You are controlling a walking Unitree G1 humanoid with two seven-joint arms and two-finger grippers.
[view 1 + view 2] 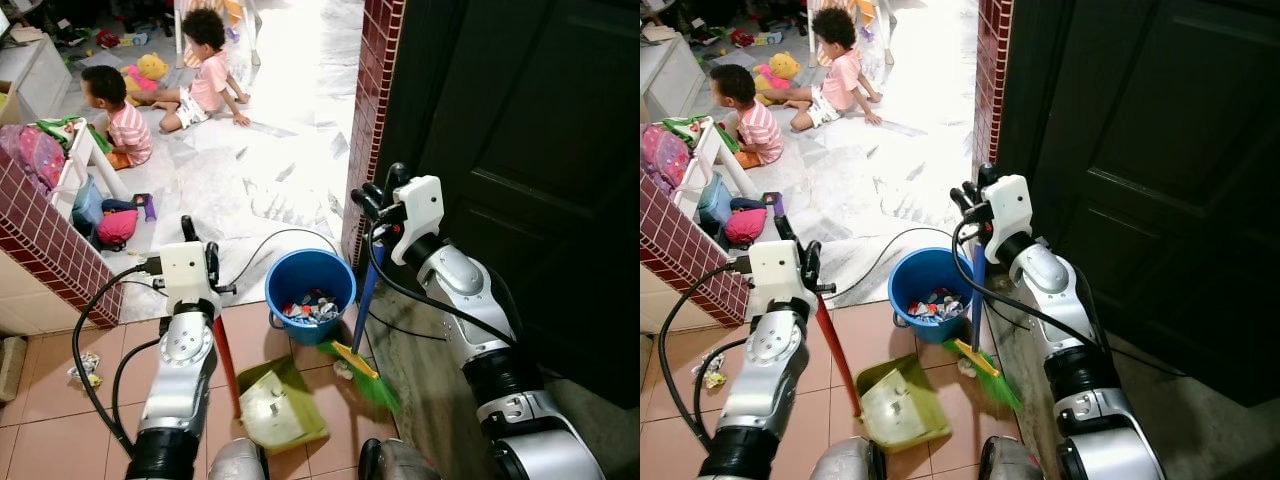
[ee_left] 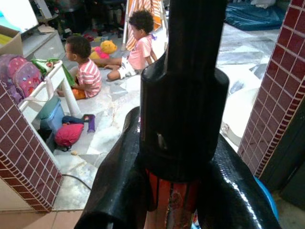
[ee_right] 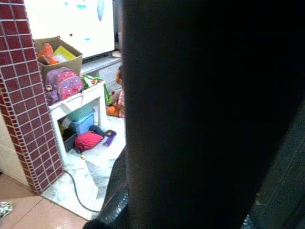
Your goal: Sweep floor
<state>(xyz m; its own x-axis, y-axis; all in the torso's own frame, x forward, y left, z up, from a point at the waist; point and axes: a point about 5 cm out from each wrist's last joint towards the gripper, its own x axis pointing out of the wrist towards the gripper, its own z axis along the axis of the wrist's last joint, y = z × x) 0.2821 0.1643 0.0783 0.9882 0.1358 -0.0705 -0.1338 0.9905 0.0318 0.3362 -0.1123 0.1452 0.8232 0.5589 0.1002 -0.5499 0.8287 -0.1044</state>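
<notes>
Broom (image 1: 364, 300) stands beside the blue bucket (image 1: 310, 275), clenched in our right gripper (image 1: 372, 205) for sweeping. Our left gripper (image 1: 200, 262) grasps the dustpan (image 1: 275, 408) handle near the bucket, to catch dirt.

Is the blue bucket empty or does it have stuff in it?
It has stuff in it. The blue bucket stands upright on the floor, and a small heap of mixed litter covers its bottom; most of it is unfilled.

No readable text, labels or numbers; wrappers in blue bucket (image 1: 310, 282) perhaps printed, too small.
</notes>
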